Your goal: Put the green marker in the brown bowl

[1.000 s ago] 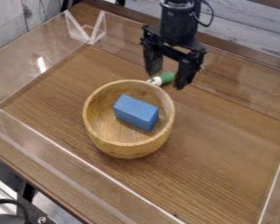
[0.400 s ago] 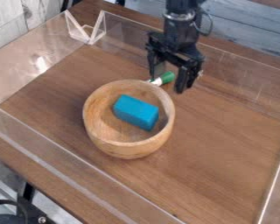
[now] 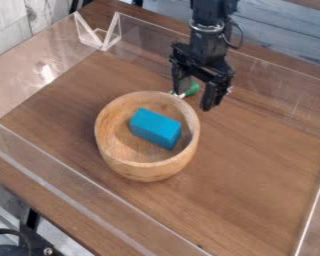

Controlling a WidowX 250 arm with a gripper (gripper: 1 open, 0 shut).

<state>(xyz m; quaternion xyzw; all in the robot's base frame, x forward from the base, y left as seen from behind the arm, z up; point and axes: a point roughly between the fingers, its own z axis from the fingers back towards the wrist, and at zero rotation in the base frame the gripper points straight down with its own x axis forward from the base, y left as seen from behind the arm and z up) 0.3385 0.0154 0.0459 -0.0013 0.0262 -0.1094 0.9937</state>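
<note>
Just behind the brown bowl, the gripper points straight down with its jaws spread wide on either side of the green marker, which lies on the wooden worktop beside the bowl's far rim. Inside the bowl rests a blue block.

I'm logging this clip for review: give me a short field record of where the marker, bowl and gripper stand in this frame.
surface: wooden table inside clear walls
brown bowl: upright, near the middle
in the bowl: blue block
green marker: on the table just behind the bowl's far rim, mostly hidden by the fingers
gripper: open, pointing down, jaws on either side of the marker
held: nothing yet
task: not done
</note>
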